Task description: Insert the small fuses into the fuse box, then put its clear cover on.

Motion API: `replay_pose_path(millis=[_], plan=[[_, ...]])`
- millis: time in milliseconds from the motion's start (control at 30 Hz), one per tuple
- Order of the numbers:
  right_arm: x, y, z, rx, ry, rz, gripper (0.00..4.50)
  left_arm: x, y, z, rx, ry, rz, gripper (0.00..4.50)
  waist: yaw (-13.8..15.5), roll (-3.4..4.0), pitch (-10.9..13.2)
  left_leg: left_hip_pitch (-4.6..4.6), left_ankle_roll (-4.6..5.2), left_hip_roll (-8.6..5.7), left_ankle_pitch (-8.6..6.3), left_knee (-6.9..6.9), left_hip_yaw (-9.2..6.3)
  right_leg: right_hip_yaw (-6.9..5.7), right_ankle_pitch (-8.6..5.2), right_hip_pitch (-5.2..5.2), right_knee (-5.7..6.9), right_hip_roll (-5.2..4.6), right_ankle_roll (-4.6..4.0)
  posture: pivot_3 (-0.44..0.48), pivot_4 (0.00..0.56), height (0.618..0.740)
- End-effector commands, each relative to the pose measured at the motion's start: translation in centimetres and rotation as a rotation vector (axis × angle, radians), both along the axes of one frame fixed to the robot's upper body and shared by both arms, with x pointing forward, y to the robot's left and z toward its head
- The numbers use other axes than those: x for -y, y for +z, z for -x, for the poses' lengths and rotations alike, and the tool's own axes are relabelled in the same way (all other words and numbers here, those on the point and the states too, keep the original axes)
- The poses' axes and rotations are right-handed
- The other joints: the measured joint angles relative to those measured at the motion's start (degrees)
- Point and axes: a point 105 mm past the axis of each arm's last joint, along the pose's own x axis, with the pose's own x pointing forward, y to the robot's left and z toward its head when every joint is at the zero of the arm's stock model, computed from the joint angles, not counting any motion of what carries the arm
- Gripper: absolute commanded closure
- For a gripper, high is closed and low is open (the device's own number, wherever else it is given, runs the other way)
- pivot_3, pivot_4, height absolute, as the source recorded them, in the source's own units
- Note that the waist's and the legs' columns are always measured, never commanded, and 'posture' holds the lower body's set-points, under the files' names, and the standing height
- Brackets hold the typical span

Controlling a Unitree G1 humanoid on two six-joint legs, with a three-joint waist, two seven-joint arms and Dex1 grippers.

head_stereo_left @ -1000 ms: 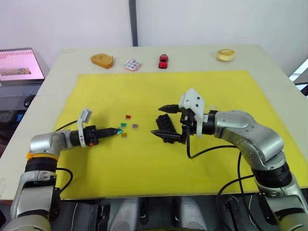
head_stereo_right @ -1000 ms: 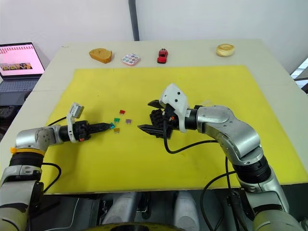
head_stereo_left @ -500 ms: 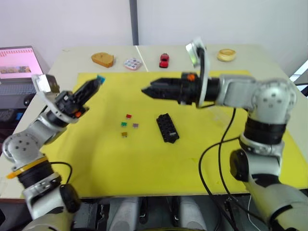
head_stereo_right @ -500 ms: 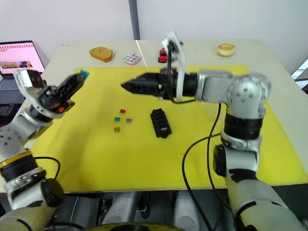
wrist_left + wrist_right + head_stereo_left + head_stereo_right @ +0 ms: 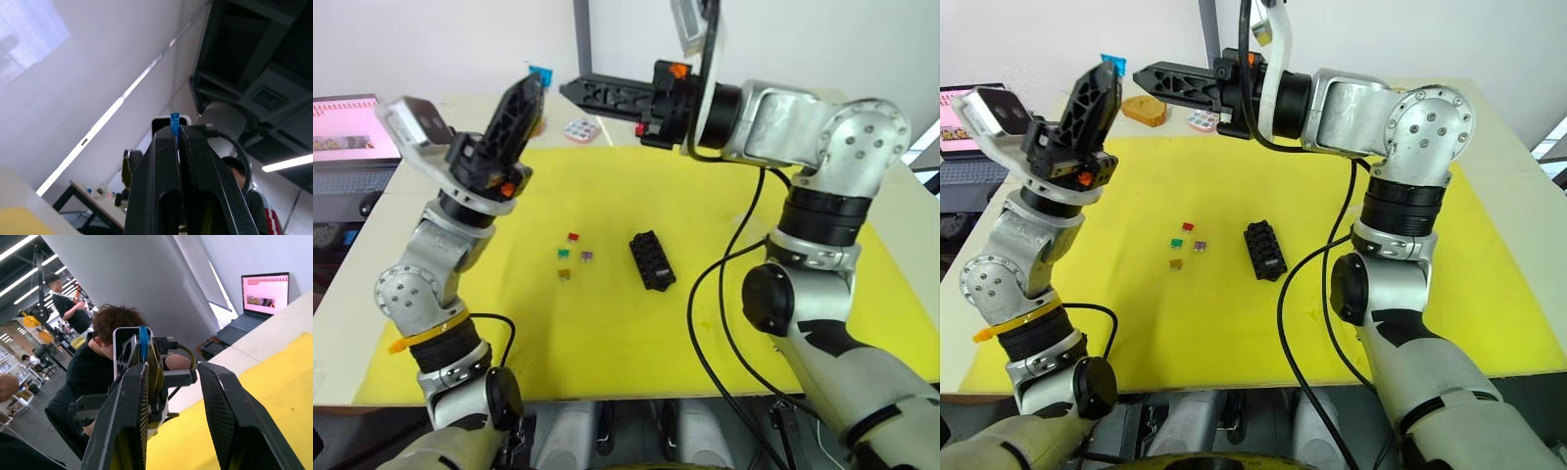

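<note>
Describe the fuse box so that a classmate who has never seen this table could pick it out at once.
Start at the yellow mat that covers most of the table. Near its middle lies the fuse box, a black oblong block lying at a slant, just right of four loose small fuses. It is the one black thing on the mat, far larger than those coloured bits.

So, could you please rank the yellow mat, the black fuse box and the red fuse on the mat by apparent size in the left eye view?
1. Yellow mat
2. Black rectangular fuse box
3. Tiny red fuse
</note>
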Motion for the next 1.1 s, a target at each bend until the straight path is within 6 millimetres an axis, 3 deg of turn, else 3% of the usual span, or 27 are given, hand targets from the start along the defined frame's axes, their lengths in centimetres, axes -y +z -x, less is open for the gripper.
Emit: replay_pose_path(millis=[33,200,433,1100], plan=[[0.1,1.1,0.9,0.043,0.024,-0.037,2.83,0.4,0.2,0.4,0.032,-0.001,-0.059,4.50,-0.03,0.00,0.00,0.00,0.00,0.00,0.00,0.00,0.00,0.00,0.00,0.00,0.00,0.01,0.00,0.000,0.150,0.740],[1.4,-0.3,1.4,0.056,0.046,0.048,2.83,0.3,-0.6,0.0,0.029,0.029,-0.240,4.50,-0.06,0.00,0.00,0.01,0.14,0.00,-0.07,-0.01,0.00,-0.03,-0.01,0.01,-0.03,0.06,-0.02,0.000,0.150,0.740],[2.5,-2.5,2.0,0.054,0.079,0.168,2.83,0.6,-1.0,1.4,0.069,-0.050,-0.428,4.50,-0.68,0.01,0.01,-0.01,0.28,0.02,-0.16,-0.05,-0.01,-0.01,-0.02,-0.04,-0.05,0.06,-0.02,0.000,0.150,0.740],[3.0,-2.1,3.0,0.049,0.131,0.111,2.83,1.0,-1.3,1.7,0.071,-0.076,-0.417,4.50,-0.79,0.01,0.02,-0.03,0.19,0.04,-0.27,-0.11,-0.02,0.06,-0.02,-0.25,-0.12,-0.17,-0.02,0.000,0.150,0.740]])
